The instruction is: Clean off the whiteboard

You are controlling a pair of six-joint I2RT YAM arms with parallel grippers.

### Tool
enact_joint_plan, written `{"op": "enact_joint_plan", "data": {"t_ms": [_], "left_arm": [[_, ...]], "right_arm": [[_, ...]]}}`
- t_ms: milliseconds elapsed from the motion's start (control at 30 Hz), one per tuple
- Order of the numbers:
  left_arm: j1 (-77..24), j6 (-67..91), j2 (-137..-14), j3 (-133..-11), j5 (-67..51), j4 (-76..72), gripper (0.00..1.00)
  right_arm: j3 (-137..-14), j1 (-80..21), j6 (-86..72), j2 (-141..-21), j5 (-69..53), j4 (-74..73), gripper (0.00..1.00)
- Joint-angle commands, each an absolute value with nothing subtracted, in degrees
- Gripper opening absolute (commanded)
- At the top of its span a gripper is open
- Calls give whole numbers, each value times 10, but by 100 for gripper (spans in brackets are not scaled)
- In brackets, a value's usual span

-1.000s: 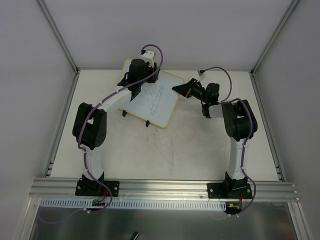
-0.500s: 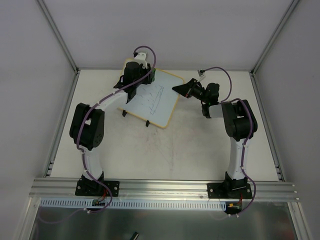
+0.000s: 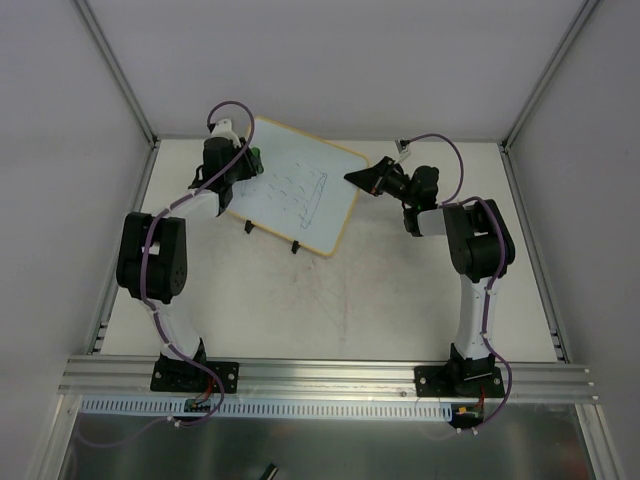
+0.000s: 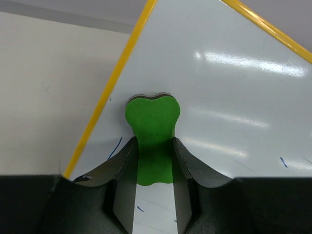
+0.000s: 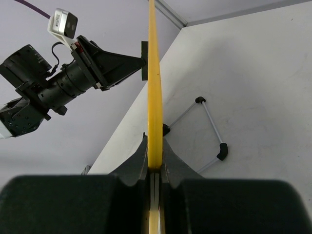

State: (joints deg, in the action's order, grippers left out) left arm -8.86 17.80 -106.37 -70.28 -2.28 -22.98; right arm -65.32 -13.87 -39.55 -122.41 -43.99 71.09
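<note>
Gleaming whiteboard (image 3: 300, 185), cream table (image 3: 380, 290), grey walls (image 3: 330, 60)

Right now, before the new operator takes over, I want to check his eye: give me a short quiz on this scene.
1. True or false: the left gripper holds the green eraser.
2. What does the right gripper clamp? A) a board foot B) the yellow rim of the whiteboard C) nothing
3. Is the whiteboard wiped clean?
Key: 1 true; 2 B; 3 no, pen marks show.
</note>
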Motion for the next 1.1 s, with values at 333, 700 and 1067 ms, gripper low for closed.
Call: {"op": "enact_joint_plan", "data": {"t_ms": [333,700,1067], "left_arm": [[-17,255,-1047,-611,-34,-218,0],[-4,270,-1056,-616,-65,-219,0],[-25,244,-1061,-661,-98,-226,0]], "right_arm": [[-655,-131,-345,-1203,-461,811,0],[-654,-130,-348,-1204,-461,815,0],[-655,-129,-351,-1206,-462,817,0]]}}
